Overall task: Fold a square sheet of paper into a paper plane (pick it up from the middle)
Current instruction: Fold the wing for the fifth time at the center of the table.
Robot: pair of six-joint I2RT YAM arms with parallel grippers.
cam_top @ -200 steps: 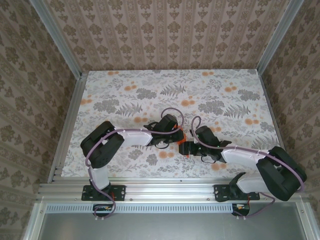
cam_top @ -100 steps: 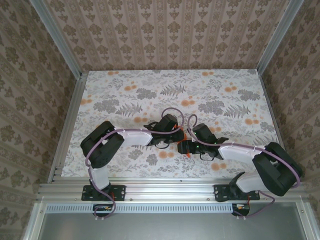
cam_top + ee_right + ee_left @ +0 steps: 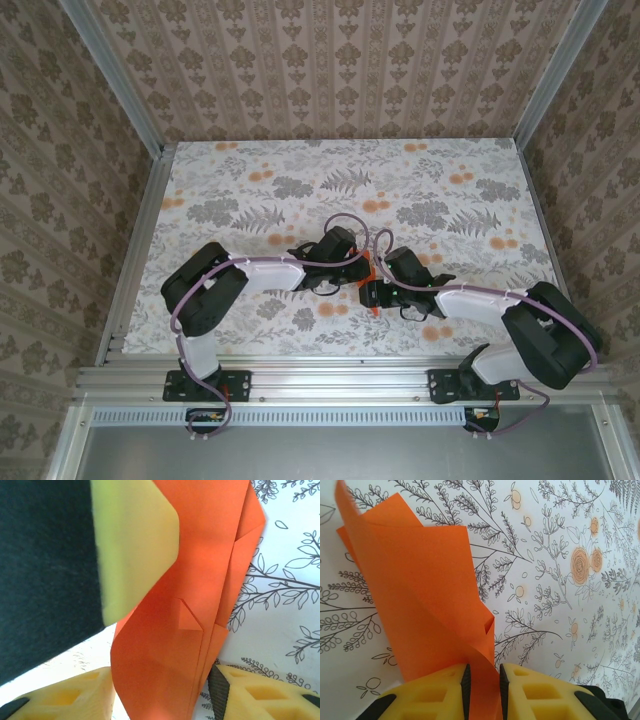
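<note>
Evidently folding was midway: the creased square sheet of paper (image 3: 420, 595) was held up off the counter (image 3: 450, 180) between the two arms, pinched in the closed left jaws. The right jaws stood apart on either side of it, not gripping. Next they probably had to close squarely on the layers. The right wrist view showed stacked flaps; the top view barely showed any orange.

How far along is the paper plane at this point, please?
Done: the orange paper already carries several creases and folded flaps. In hand: the left fingers pinch it, while the right fingers stand apart on either side of it. Left: it is not yet a narrow pointed dart.
</note>
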